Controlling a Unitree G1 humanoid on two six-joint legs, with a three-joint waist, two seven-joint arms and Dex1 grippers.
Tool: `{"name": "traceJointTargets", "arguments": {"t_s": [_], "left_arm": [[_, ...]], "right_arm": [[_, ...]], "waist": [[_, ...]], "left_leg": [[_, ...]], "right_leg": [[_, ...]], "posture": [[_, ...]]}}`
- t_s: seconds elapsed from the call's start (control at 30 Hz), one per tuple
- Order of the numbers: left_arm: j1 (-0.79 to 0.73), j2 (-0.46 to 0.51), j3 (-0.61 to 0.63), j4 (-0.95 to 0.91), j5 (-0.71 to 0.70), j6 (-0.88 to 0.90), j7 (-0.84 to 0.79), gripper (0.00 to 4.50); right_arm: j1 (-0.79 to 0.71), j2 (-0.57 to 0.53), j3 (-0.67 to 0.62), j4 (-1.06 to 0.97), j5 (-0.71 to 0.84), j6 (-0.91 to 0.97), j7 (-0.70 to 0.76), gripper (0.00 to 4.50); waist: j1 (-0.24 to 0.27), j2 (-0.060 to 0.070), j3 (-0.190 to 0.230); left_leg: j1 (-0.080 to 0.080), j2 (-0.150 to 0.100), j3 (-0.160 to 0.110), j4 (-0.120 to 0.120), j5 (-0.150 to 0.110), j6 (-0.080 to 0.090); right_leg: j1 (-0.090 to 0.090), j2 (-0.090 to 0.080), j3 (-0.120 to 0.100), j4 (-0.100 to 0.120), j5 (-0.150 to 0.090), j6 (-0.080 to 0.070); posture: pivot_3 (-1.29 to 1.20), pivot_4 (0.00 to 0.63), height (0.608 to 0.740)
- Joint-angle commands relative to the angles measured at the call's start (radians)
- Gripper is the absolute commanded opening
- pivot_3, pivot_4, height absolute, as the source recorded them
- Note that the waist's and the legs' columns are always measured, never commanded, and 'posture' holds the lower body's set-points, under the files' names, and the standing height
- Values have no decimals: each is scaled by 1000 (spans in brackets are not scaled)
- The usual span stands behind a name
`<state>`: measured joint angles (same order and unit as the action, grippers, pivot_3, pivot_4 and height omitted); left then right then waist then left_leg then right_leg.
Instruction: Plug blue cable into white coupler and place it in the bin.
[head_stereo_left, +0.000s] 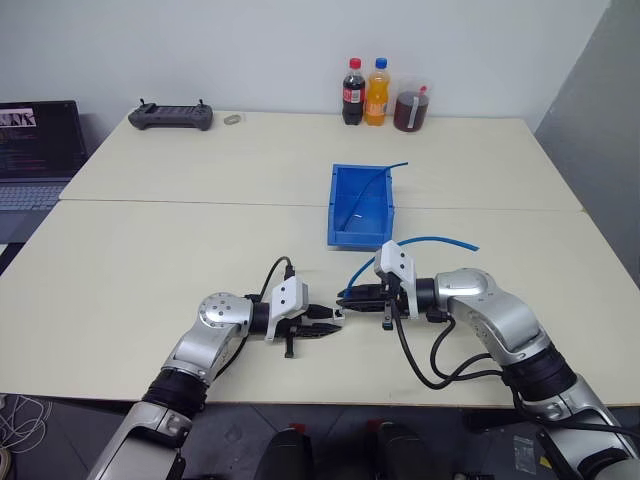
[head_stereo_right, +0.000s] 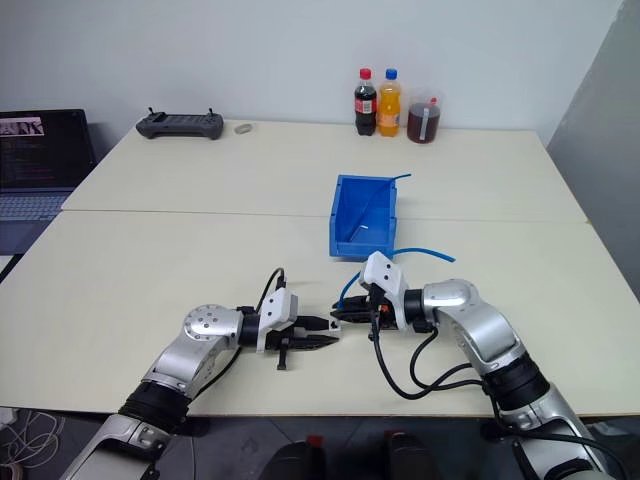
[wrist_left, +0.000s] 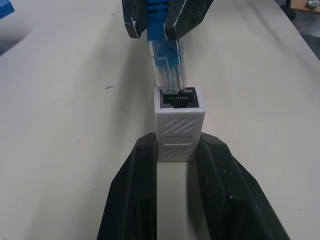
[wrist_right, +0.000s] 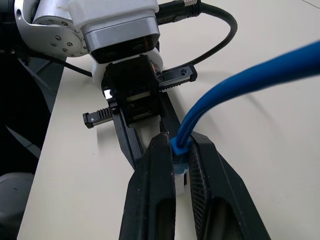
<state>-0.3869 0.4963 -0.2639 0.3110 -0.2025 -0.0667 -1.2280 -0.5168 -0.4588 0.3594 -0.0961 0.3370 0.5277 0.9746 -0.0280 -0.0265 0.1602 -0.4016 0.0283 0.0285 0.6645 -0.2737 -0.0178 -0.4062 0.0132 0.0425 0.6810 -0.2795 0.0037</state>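
Note:
My left gripper (head_stereo_left: 332, 323) is shut on the white coupler (wrist_left: 178, 125), whose dark opening faces my right gripper. My right gripper (head_stereo_left: 349, 297) is shut on the blue cable (wrist_right: 235, 82) just behind its clear plug (wrist_left: 167, 67). The plug's tip touches the rim of the coupler's opening. The two grippers meet tip to tip low over the near table, in front of the bin (head_stereo_left: 361, 205). From my right gripper the blue cable (head_stereo_left: 440, 241) arcs back over the table to the right. Another blue cable end (head_stereo_left: 372, 185) rests in the bin and over its far rim.
At the table's far edge stand two bottles (head_stereo_left: 365, 93) and a jar of dark liquid (head_stereo_left: 411, 110). A black controller (head_stereo_left: 171, 117) and a small grey round object (head_stereo_left: 233, 119) lie at the far left. A laptop (head_stereo_left: 38, 150) sits beyond the left edge.

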Motion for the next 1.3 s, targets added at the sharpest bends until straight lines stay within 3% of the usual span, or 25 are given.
{"name": "traceJointTargets", "arguments": {"t_s": [0.03, 1.3], "left_arm": [[29, 6, -6, -25, 10, 10, -9, 780], [42, 46, 25, -44, 18, 43, -12, 780]], "right_arm": [[21, -3, 12, -7, -25, -13, 7, 113], [-10, 57, -1, 61, -40, -1, 25, 113]], "waist": [[0, 0, 0], [-7, 1, -2]], "left_leg": [[0, 0, 0, 0, 0, 0], [2, 2, 0, 0, 0, 0]], "right_leg": [[0, 0, 0, 0, 0, 0], [1, 2, 1, 2, 0, 0]], "posture": [[0, 150, 740], [0, 150, 740]]}}
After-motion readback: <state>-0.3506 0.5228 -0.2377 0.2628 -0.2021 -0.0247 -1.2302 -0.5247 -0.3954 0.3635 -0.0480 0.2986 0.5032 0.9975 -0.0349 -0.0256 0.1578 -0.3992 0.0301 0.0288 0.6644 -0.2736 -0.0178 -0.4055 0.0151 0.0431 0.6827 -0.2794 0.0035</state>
